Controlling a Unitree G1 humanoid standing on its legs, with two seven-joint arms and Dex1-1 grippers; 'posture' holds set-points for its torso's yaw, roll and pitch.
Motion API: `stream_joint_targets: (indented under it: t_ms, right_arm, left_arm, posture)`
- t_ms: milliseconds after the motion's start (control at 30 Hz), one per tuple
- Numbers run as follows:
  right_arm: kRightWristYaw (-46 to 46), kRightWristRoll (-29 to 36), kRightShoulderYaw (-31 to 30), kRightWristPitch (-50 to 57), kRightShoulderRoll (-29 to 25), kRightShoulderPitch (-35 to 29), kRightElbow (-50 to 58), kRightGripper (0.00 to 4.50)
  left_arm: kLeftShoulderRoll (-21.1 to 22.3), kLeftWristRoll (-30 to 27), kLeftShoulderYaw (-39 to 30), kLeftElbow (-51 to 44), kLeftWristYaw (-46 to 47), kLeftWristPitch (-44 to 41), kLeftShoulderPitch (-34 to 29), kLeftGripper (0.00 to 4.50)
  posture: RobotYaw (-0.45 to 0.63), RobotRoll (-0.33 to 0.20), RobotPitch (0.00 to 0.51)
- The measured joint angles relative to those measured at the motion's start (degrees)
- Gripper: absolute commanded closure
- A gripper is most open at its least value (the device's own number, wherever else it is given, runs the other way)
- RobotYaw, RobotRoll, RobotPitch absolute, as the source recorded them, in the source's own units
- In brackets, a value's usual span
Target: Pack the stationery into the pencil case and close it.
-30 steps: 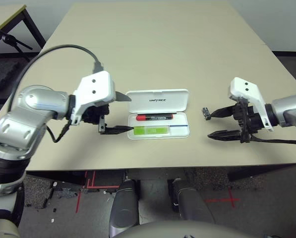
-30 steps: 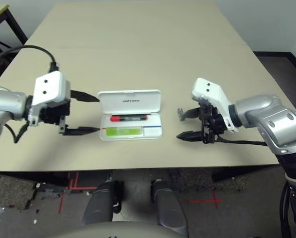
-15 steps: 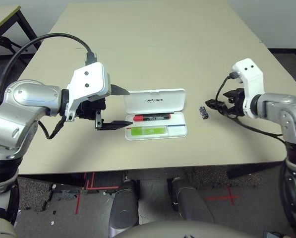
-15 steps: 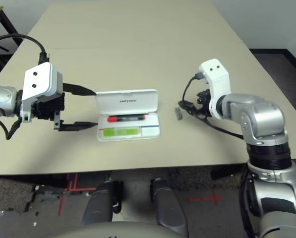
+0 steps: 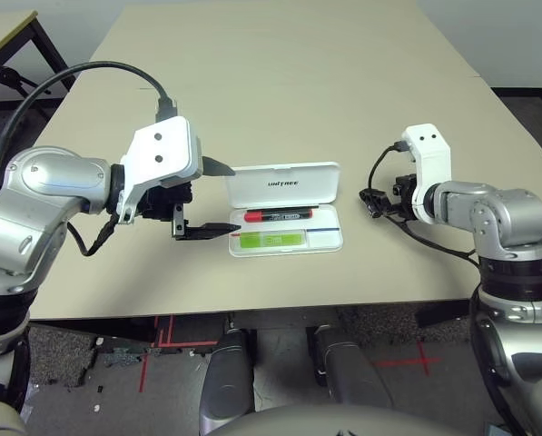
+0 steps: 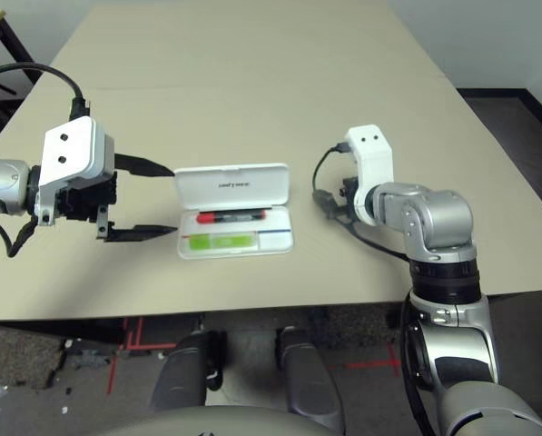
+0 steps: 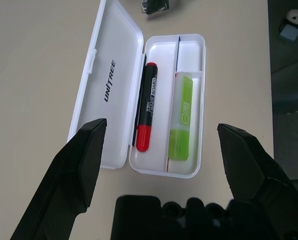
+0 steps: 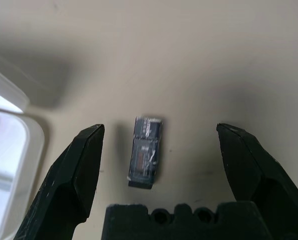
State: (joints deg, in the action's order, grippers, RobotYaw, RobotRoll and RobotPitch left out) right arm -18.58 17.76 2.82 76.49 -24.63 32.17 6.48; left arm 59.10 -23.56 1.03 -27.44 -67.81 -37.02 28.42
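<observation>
The right gripper [image 8: 160, 142] points down at the table [image 5: 252, 82], its fingers spread wide on either side of the clip [image 8: 145, 152], which lies flat between them, touching neither; that placing looks meant for a pinch across its narrow sides. The left gripper [image 7: 162, 125] is open too and empty, its fingertips by the end of the case [image 7: 191, 168], perhaps waiting there to steady it or later tip the lid [image 7: 106, 90] over (a sensible post, if so). The case lies open on the table, lid folded back, beside the clip but apart from it. In its tray are the marker [image 7: 147, 102], along the hinge side, and the green stick [image 7: 180, 120], next to it across a thin divider. The small end compartment is empty, and would likely suit the clip before closing.
</observation>
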Motion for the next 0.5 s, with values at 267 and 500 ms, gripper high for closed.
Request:
stream_joint_targets:
  t_ms: [267, 500]
  right_arm:
    - [-0.37, -0.63, -1.22, -4.19, 0.25, -0.43, -2.12, 0.97]
    - [-2.95, 0.08, -2.25, -4.89, -1.22, -0.97, -1.87, 3.57]
  left_arm:
    - [0.30, -0.26, -0.21, -1.08, 0.52, -0.46, -0.22, 0.00]
    - [0.30, -0.50, -0.20, -1.11, 1.02, -0.59, -0.21, 0.00]
  posture:
    - [-0.02, 0.000, 0.144]
    - [-0.02, 0.000, 0.141]
